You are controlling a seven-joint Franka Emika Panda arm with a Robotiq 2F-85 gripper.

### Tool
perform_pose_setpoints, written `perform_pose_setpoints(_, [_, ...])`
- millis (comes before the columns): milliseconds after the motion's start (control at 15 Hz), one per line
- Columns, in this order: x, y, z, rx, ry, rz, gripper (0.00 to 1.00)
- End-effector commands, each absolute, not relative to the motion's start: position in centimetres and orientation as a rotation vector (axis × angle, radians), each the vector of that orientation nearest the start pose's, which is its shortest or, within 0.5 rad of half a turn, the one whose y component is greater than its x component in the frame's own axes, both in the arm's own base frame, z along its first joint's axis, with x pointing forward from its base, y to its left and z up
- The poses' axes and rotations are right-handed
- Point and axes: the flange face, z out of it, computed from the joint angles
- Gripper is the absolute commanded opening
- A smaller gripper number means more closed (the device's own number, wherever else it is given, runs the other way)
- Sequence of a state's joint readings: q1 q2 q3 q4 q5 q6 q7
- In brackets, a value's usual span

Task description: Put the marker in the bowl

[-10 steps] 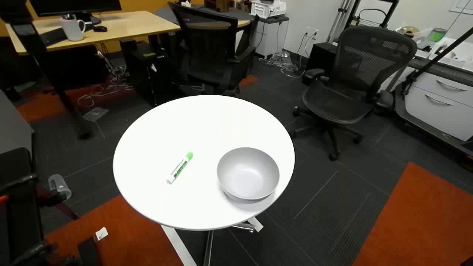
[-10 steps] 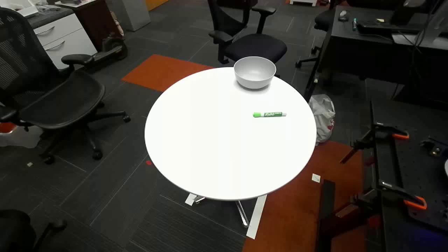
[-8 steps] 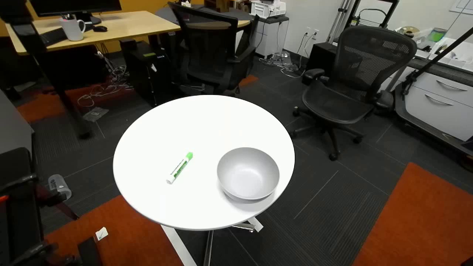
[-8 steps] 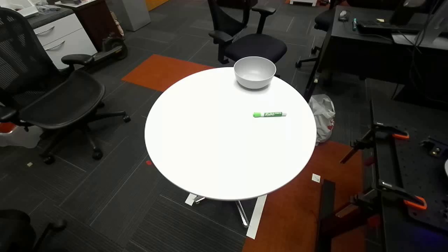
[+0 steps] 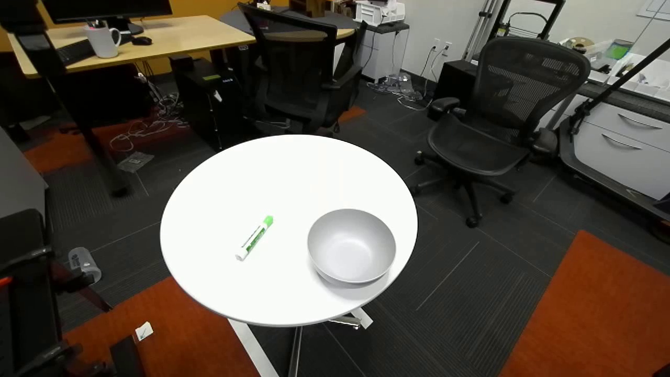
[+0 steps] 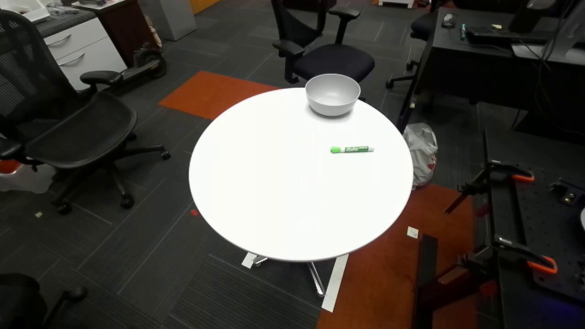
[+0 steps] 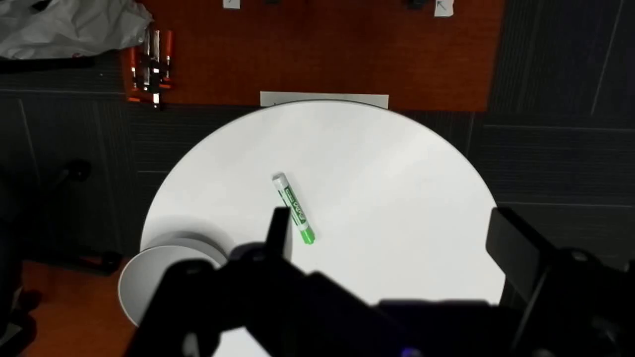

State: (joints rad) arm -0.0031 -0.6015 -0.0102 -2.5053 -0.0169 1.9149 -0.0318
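Marker (image 5: pixel 254 238) lies flat on the round white table (image 5: pixel 282 178), in an exterior view left of the bowl (image 5: pixel 352 246) and apart from it; its green end points far and right, its white end near and left. In an exterior view the bowl (image 6: pixel 332 98) stands at the far side, and the marker (image 6: pixel 352 149) lies nearer, green end to the left. Bowl is upright, silvery grey, close to the table edge in both exterior views. Transfer not yet done. Gripper (image 7: pixel 389 233) is released: in the wrist view its fingers (image 7: pixel 513 253) are spread wide, with the table showing between them. There the left finger's tip appears just beside the marker, whose green end shows to the right of it; the fingers are high above the table. Bowl sits at near left in that view, partly hidden by the gripper. Surroundings: in an exterior view, a wooden desk (image 5: pixel 188 36) with a mug (image 5: pixel 104 42) is at far left and a black mesh chair (image 5: pixel 528 84) at right.
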Motion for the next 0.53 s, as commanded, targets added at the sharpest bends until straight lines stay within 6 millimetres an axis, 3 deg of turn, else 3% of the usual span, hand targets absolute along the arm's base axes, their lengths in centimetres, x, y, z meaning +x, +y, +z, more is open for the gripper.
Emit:
perform_pose_setpoints(0, [36.8, -0.6, 48.7, -3.152, -0.041, -0.016, 1.0])
perform_pose_setpoints(267, [37.2, -0.8, 48.5, -3.161, -0.044, 0.003, 1.0])
perform_pose_setpoints(467, [38.5, -1.4, 46.4, -3.207, -0.121, 0.077, 1.0])
